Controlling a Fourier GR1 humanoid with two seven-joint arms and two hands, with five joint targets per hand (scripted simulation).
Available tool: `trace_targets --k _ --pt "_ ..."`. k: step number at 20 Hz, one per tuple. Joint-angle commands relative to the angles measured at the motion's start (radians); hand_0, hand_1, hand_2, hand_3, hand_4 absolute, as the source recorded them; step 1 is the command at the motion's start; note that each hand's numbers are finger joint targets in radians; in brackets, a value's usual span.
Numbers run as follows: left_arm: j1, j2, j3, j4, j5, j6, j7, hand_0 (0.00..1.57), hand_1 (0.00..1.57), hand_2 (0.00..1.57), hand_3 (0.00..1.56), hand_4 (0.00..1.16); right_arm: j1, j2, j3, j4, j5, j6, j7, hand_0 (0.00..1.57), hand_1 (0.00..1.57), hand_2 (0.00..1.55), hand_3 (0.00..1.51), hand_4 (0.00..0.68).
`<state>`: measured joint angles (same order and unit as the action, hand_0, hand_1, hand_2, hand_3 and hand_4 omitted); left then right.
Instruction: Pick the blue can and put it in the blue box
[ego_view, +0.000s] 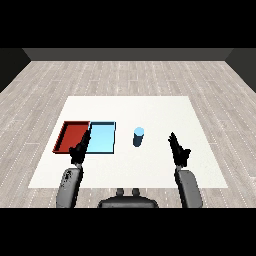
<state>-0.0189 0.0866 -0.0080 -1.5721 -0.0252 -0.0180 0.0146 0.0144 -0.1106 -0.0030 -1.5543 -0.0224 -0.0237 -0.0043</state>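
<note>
A blue can (138, 136) stands upright on the white table, just right of the light blue tray (102, 138). My right hand (178, 150) hovers to the right of the can, apart from it, with its fingers straight and open. Over the near edge of the trays, my left hand (78, 151) is held with straight fingers pointing towards the seam between the two trays; it holds nothing. The light blue tray has nothing in it.
A red tray (70, 136) lies directly left of the light blue one, touching it. The white table (150, 110) stretches beyond and to the right of the can. Grey wooden floor surrounds the table.
</note>
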Motion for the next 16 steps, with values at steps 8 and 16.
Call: trace_targets --k 8,16 --pt "0.022 -0.041 0.017 -0.086 0.026 -0.009 -0.255 0.00 0.00 0.00 0.00 0.00 -0.035 -0.014 -0.079 -0.034 -0.200 0.226 -0.169 0.00 0.00 0.00 0.00 0.000" --pt "0.101 -0.064 -0.007 -0.067 0.019 -0.036 -0.386 0.00 0.00 0.00 0.00 0.00 0.004 -0.060 -0.136 0.050 -0.239 0.359 -0.281 0.00 0.00 0.00 0.00 0.000"
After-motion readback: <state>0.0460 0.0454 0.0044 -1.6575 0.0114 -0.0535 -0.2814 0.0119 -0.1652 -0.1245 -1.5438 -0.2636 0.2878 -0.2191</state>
